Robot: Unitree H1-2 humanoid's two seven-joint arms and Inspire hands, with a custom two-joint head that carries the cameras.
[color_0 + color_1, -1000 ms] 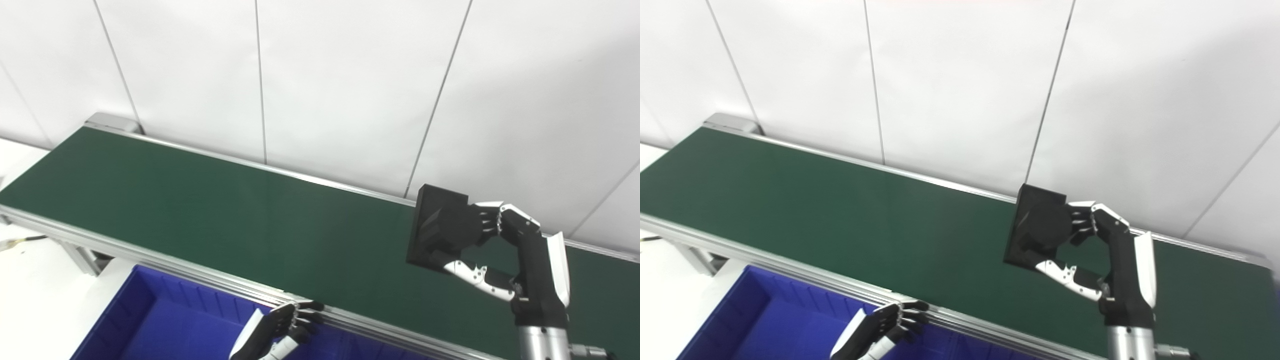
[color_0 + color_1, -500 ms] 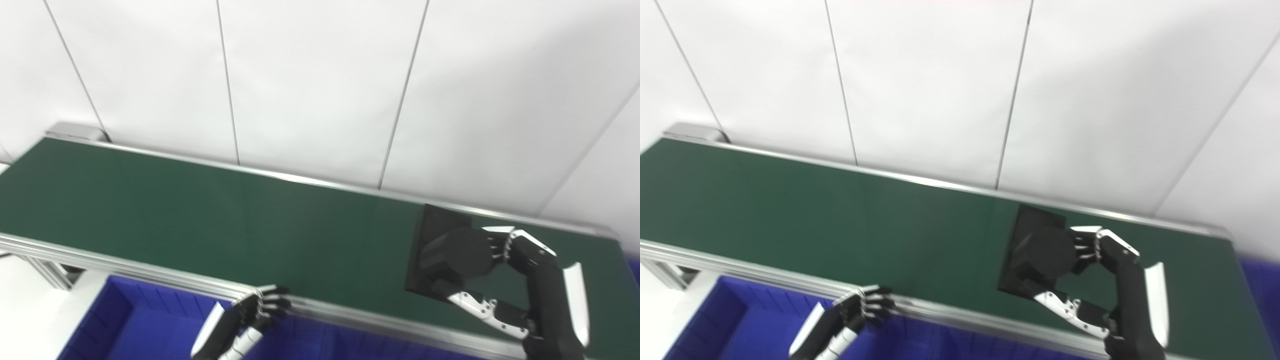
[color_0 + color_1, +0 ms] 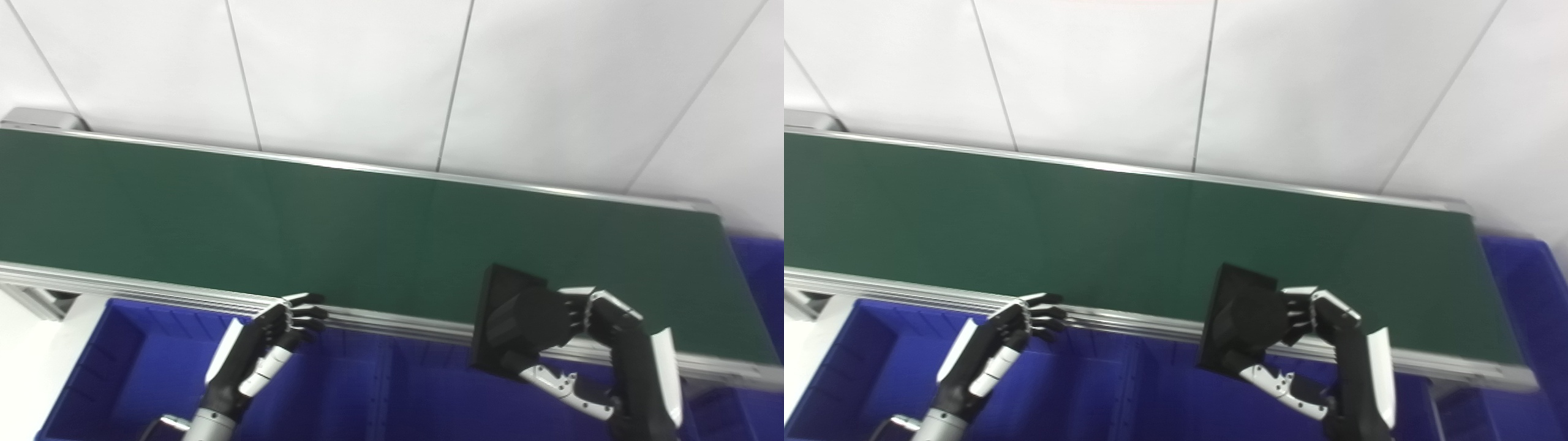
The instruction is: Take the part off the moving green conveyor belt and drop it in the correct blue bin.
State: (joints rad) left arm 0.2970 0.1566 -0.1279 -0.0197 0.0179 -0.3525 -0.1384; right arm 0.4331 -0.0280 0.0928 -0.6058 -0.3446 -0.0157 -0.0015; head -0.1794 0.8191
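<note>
Left eye view is showing you the right hand [image 3: 603, 349] carrying the black square part [image 3: 511, 321] back off the green conveyor belt [image 3: 367, 226]; a second ago it was hanging over mid-belt, now it is crossing the near rail toward the blue bin [image 3: 398, 392]. You are gripping it edge-up, fingers [image 3: 576, 303] above, thumb below. Your left hand [image 3: 263, 346] is hovering loosely spread, empty, over the bins.

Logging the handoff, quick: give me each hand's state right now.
Left hand: open, holding nothing, fingers apart near the conveyor's front rail.
Right hand: shut on the black part.
</note>
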